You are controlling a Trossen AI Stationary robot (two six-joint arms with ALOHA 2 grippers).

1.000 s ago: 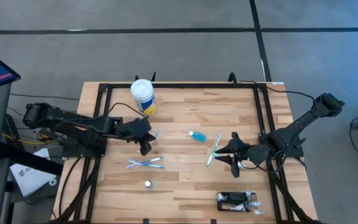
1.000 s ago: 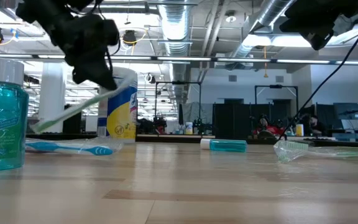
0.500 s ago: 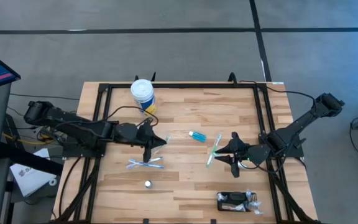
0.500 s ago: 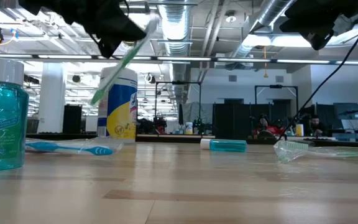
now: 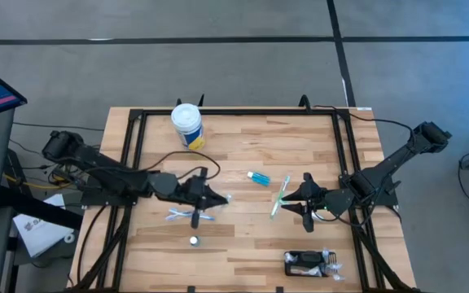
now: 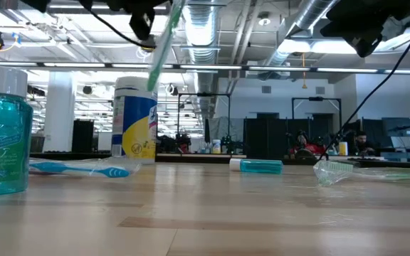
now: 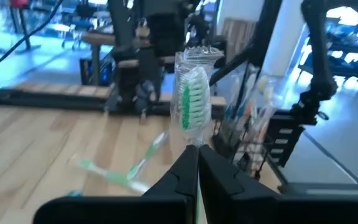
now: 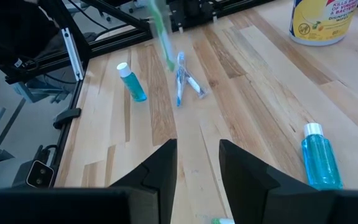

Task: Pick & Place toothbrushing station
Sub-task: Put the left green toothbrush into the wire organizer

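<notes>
The toothbrushing station [image 5: 308, 263], a small upright black holder, lies near the table's near right corner. My left gripper [image 5: 204, 195] is over the middle left of the table, shut on a green toothbrush in a clear wrapper [image 7: 192, 93], held above the table [image 6: 159, 48]. My right gripper [image 5: 303, 200] is open and empty at the table's right, beside a green toothbrush [image 5: 279, 197] lying flat on the table. My left gripper pinches the wrapped green toothbrush by its handle [image 7: 197, 148] between its two shut fingers. The bristle head [image 7: 194, 101] sticks out past the fingertips. The brush [image 6: 155, 64] is clear of the table and slants steeply down from the fingers.
Two wrapped toothbrushes [image 5: 190, 215] lie crossed under my left gripper. A small bottle with a white cap [image 5: 194, 240] stands near them, and a small blue bottle [image 5: 259, 177] lies mid-table. A white-lidded yellow-and-blue tub [image 5: 187, 124] stands at the far left.
My left gripper has risen and gone toward the table's right and near edges with the green toothbrush. The brush has been lifted higher and has tipped from a shallow slant to a steep one.
</notes>
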